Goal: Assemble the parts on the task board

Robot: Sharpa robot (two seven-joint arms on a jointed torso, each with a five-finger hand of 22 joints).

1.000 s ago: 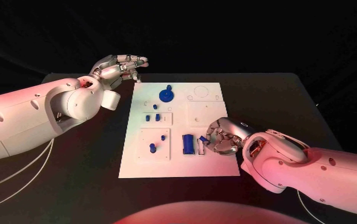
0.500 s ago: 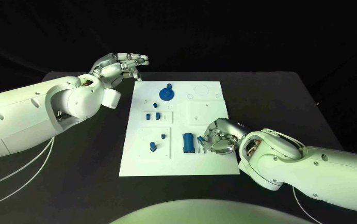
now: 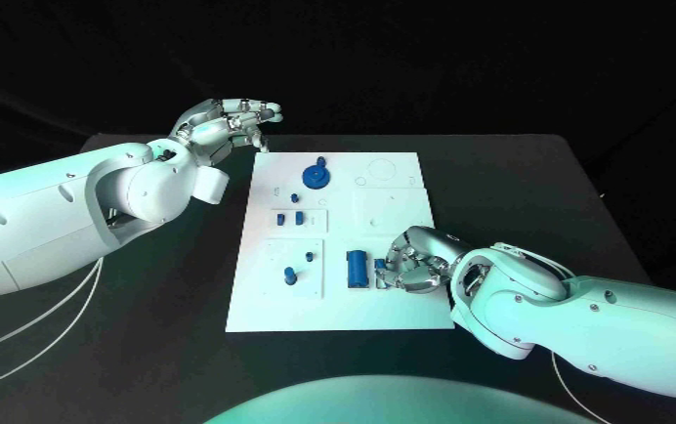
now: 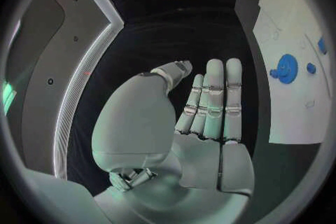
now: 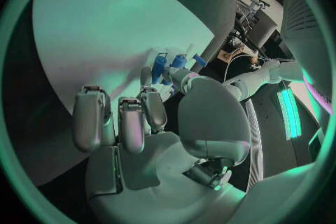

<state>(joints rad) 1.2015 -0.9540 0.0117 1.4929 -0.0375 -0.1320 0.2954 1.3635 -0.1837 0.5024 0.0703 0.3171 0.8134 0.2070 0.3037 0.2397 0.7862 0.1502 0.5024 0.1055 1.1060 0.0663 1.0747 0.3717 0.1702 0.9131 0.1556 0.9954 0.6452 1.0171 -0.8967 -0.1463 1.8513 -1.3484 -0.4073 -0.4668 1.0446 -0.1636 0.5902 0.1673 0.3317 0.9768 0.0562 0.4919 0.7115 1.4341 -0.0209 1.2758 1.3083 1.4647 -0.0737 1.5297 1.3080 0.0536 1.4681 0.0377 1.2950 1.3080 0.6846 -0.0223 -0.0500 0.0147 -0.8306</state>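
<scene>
White task board (image 3: 395, 318), rectangular, lying mid-table on a black table (image 3: 155, 346), carrying small blue parts: a round disc part (image 3: 317, 179) near the far edge, a pair of short pegs (image 3: 289, 219) in a recessed panel, two studs (image 3: 292, 275) in a lower panel, and a larger blue block (image 3: 357, 269) near the board's near right corner. Right hand (image 3: 416, 262) rests low over that corner, fingers curled down around a slim blue piece (image 3: 380, 270) just beside the blue block; whether the piece is actually pinched or only touched cannot be told from these views. Left hand (image 3: 226, 125) hovers beyond the board's far left corner, fingers lightly curled and apart, holding nothing; the left wrist view shows its palm (image 4: 203, 151) bare. Risks, as judged: the curled fingers may nudge the neighbouring block out of its seat, since the two stand close together; a shallow grip on so slim a piece may let it tilt or slip while being set; pressing down near the corner could shift the unsecured board, the left hand not bracing it. Markings: no brand, label or legible writing on board, parts or arms.
</scene>
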